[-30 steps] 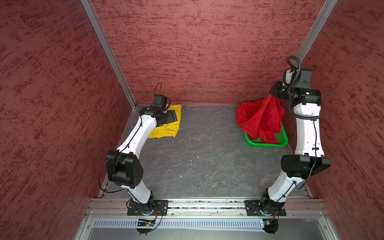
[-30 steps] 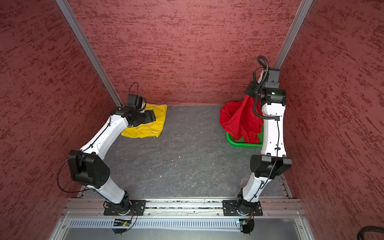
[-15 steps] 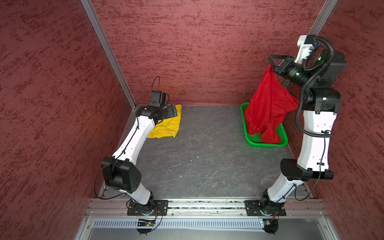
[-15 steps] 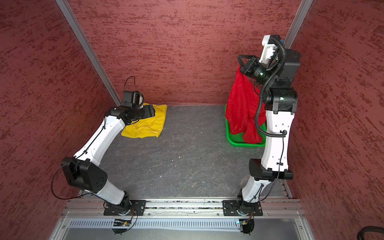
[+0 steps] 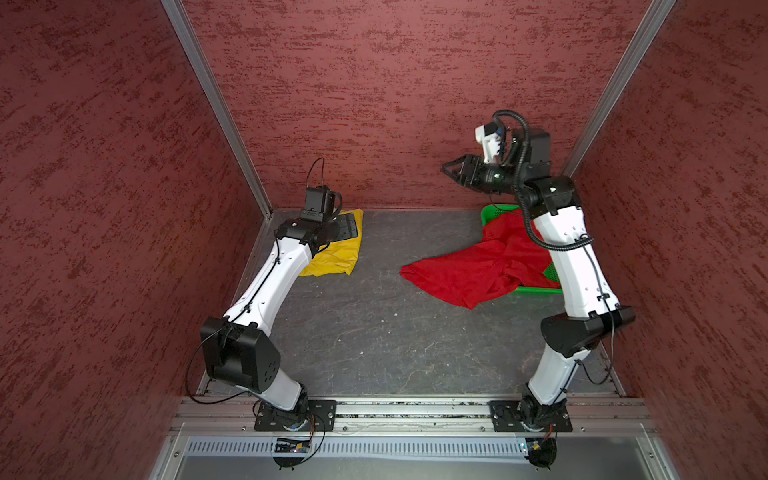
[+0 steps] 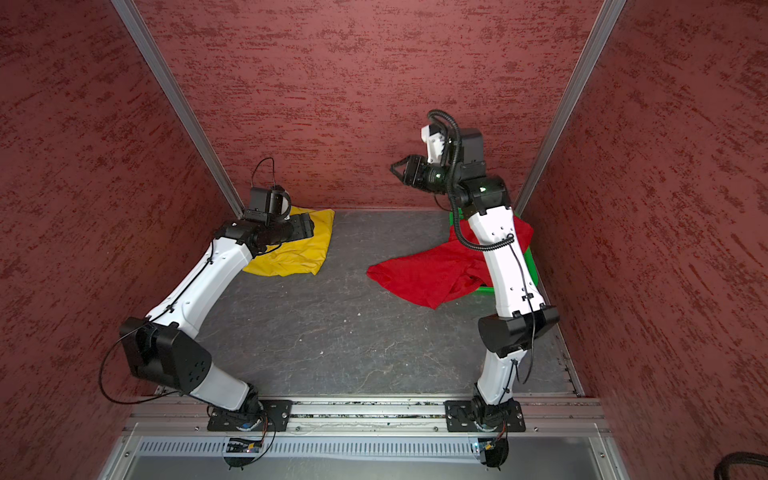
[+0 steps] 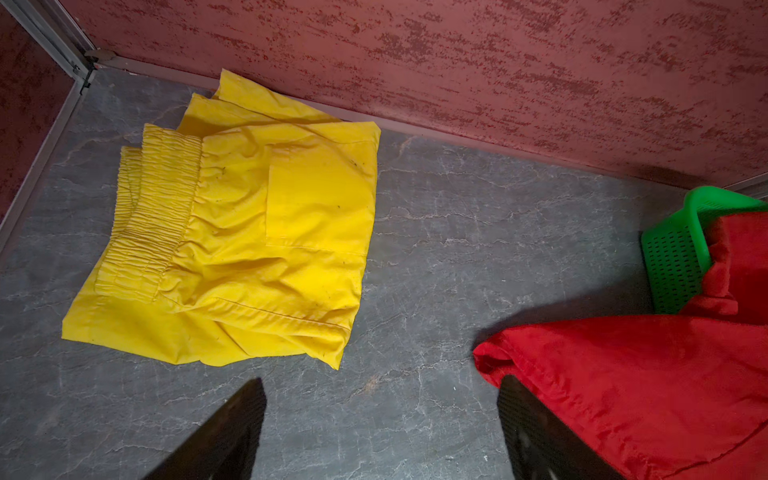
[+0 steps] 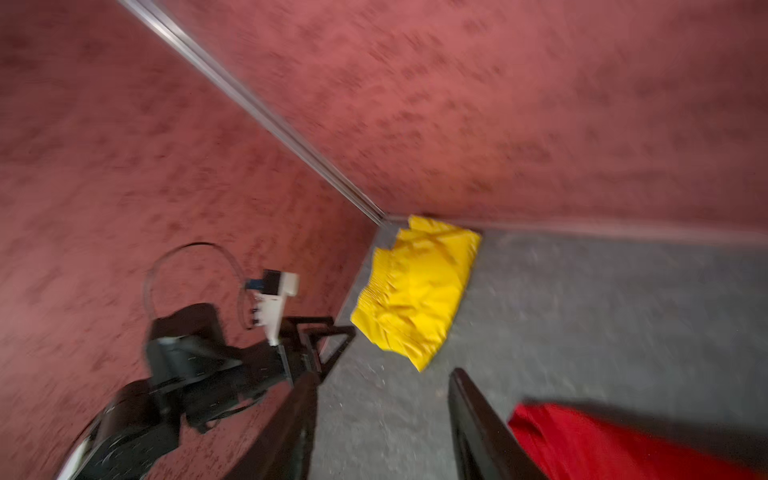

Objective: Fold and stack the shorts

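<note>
I can't make out any lettering, label, brand mark or number in any of my views; nothing here is readable.

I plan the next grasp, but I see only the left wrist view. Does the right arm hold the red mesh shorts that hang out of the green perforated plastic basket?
Observer: No. The right gripper is high before the back wall, jaws apart and empty; the red mesh shorts lie below.
Operator: Are they out of the basket?
Observer: Only partly. One end lies in the green perforated plastic basket; the rest spreads on the grey floor toward the middle.
Operator: Is my approach free?
Observer: In both top views the white right arm crosses over the basket end; the spread end is uncovered.
</note>
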Controlling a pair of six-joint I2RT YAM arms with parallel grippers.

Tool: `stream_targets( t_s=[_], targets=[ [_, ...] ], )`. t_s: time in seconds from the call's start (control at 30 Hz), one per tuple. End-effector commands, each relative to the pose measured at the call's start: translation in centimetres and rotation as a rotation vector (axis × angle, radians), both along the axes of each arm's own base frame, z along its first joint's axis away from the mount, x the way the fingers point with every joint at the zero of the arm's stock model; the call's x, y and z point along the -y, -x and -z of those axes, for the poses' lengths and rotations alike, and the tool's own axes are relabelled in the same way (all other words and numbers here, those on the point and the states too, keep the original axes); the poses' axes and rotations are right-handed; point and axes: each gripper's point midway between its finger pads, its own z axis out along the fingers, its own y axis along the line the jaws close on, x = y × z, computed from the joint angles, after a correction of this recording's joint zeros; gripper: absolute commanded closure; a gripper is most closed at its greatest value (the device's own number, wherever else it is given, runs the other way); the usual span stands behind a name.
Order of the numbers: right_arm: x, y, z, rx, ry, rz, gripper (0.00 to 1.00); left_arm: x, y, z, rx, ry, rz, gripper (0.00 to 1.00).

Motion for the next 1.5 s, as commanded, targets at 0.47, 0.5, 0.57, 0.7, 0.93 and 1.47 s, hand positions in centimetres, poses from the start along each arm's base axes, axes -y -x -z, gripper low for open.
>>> stream_targets(
  t_s=[0.47,0.5,0.57,0.7,0.93,1.47],
  targets=[
    [24.5,3.2,23.3,-0.582,0.215,0.718,0.28,0.8,0.8,1.6,-0.019,-0.008,0.027,0.11],
    [24.6,2.7,24.1,-0.59,0.185,0.718,0.28,0.8,0.8,1.6,-0.018,-0.009,0.029,0.11],
    [24.5,1.7,25.4,-0.596,0.156,0.708,0.28,0.9,0.9,1.6,-0.021,-0.012,0.032,0.11],
    [25.5,0.1,29.1,-0.642,0.166,0.715,0.31,0.7,1.1,1.6,-0.021,-0.022,0.029,0.11],
    [25.0,-1.5,33.5,-0.722,0.102,0.655,0.93,0.2,1.7,1.5,-0.014,-0.04,0.018,0.11],
    [21.4,-2.9,8.2,-0.176,-0.044,0.531,1.0,0.8,0.7,0.7,0.011,-0.037,0.03,0.12]
  ],
)
